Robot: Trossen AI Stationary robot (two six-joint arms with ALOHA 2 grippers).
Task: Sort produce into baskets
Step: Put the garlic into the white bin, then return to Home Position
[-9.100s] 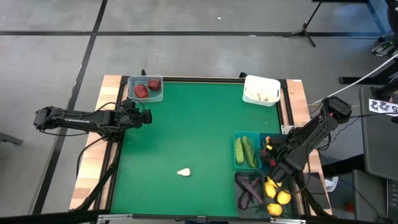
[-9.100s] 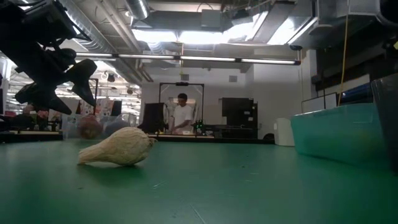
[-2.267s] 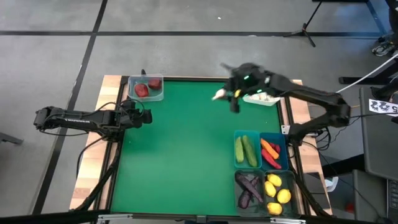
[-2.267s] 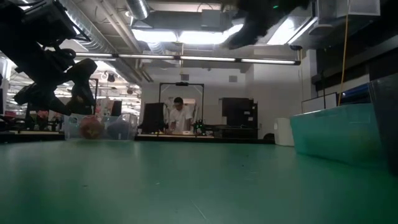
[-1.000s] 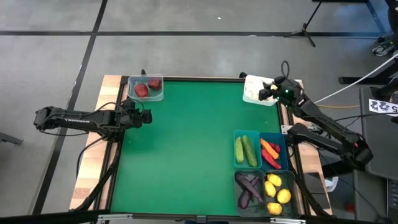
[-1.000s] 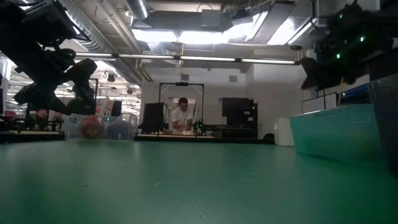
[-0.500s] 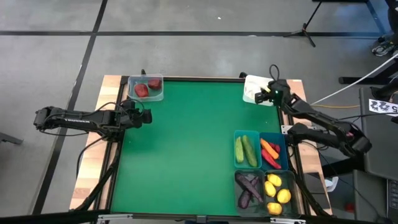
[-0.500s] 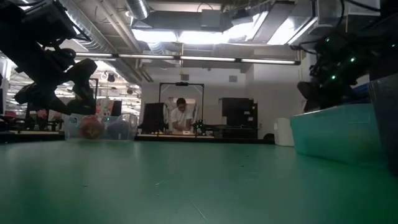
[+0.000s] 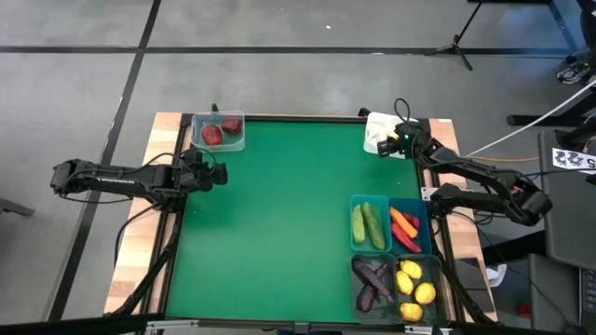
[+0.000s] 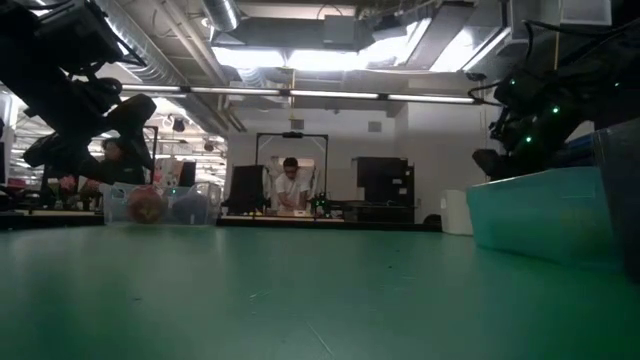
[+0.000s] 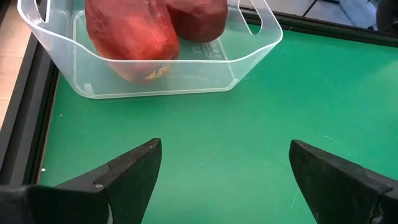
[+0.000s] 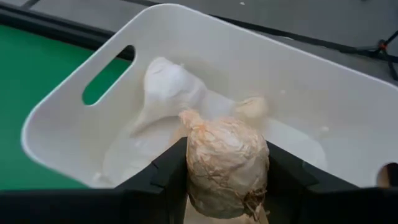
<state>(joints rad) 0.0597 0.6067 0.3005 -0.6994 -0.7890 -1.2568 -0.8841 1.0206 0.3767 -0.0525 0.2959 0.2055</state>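
Jaws of the right gripper (image 12: 227, 180) are clamped on a garlic bulb (image 12: 226, 163), one finger (image 12: 163, 178) against each side of it, holding it over the white bin (image 12: 205, 56). Other pale garlic pieces (image 12: 168, 93) already lie on the floor of that bin. From above, the right gripper (image 9: 392, 141) sits over the white bin (image 9: 376, 126) at the desk's far right corner, its arm reaching in from the right edge.

Left gripper (image 11: 221, 171) has its jaws wide apart and empty, hovering over bare green mat just short of the clear bin (image 11: 186, 71). That bin holds two dark red round fruits (image 11: 134, 34), touching one another. In the high view the left gripper (image 9: 210, 174) is at the desk's left edge, near the clear bin (image 9: 220, 132) in the far left corner.

Along the near right side of the desk (image 9: 270, 214) four bins stand together in a block. One teal bin holds the cucumbers (image 9: 366, 224), the dark blue one beside it the red peppers and carrot (image 9: 404, 228). Below them, one dark bin holds the eggplants (image 9: 373, 283) and the other the lemons (image 9: 414, 287).

Across the room behind the desk, in the low view, a person (image 10: 290, 190) stands at a far bench.
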